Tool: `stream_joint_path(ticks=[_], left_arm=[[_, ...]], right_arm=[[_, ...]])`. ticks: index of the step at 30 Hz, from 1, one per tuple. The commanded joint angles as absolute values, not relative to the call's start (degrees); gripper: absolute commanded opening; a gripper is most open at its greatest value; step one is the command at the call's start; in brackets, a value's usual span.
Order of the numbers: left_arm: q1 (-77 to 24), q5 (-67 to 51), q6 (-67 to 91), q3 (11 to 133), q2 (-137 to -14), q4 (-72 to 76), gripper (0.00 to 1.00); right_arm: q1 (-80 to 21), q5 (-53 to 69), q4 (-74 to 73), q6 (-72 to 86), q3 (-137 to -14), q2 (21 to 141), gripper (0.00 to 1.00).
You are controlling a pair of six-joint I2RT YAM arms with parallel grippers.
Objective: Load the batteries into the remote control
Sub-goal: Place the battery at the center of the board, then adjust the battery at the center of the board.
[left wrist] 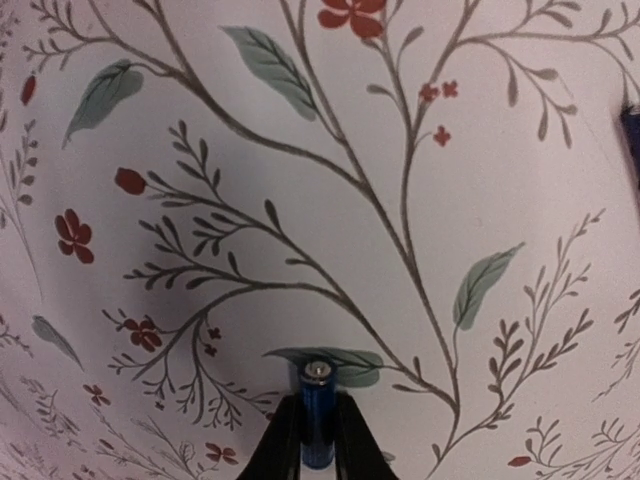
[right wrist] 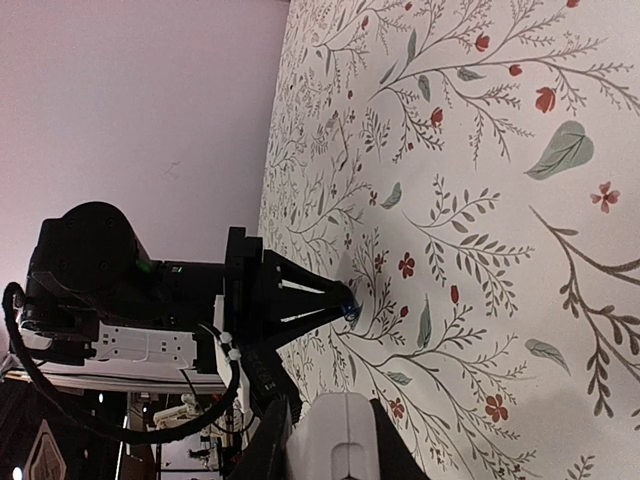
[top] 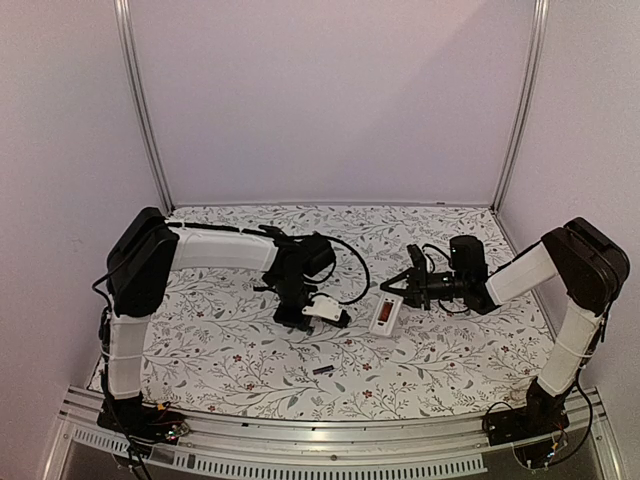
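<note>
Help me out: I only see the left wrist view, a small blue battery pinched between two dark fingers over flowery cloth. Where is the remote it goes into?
Observer: The remote control sits just right of the left gripper. Its white end is held by the right gripper.
Operator: Is there a second battery anywhere?
Observer: Yes, a black battery lies loose on the table, nearer the arm bases than either gripper.
Operator: Is my blue one touching the remote?
Observer: No. The right wrist view shows the blue battery at the left gripper's tip, with bare cloth between it and the remote.
</note>
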State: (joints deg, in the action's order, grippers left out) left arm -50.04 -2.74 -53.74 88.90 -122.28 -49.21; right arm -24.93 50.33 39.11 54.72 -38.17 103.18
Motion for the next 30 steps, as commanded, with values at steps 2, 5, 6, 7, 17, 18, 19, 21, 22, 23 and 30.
stream_joint_path(ticks=[2,5,6,7,17,18,19,21,22,23,30], left_arm=[[-50.3,-0.2,-54.0,88.1,-122.6,-48.8,0.24],[-50.4,1.4,-52.5,88.7,-121.4,-48.7,0.34],[-50.5,1.9,-52.0,88.8,-120.6,-48.7,0.38],[-50.6,2.2,-51.3,88.6,-119.6,-48.7,0.46],[-52.5,7.5,-29.0,78.2,-96.7,-35.5,0.76],[-53.0,9.9,-25.2,76.6,-94.0,-33.3,0.79],[-53.2,11.7,-22.4,75.0,-91.4,-31.3,0.82],[-53.8,15.1,-17.3,72.9,-85.7,-29.6,0.99],[-53.9,18.2,-14.4,71.8,-82.9,-27.5,0.99],[-53.9,18.9,-11.4,70.9,-80.1,-26.2,1.0],[-52.8,20.0,14.7,60.2,-67.5,-17.6,1.0]], right_arm=[[-24.6,51.0,42.0,56.1,-38.6,104.3,0.0],[-24.6,50.7,41.9,56.2,-39.1,104.5,0.0],[-24.6,50.6,41.9,56.2,-39.4,104.6,0.0],[-24.6,50.5,41.9,56.2,-39.7,104.6,0.0],[-24.6,49.2,41.6,56.7,-44.9,107.6,0.0],[-24.6,49.3,41.6,56.7,-45.2,107.7,0.0],[-24.6,49.3,41.5,56.7,-45.5,107.7,0.0],[-24.5,49.4,41.0,56.5,-46.0,107.4,0.0],[-24.4,49.6,40.5,56.3,-46.3,107.2,0.0],[-24.4,49.6,39.7,55.9,-46.7,107.1,0.0],[-23.1,49.4,36.4,53.2,-47.8,106.0,0.0]])
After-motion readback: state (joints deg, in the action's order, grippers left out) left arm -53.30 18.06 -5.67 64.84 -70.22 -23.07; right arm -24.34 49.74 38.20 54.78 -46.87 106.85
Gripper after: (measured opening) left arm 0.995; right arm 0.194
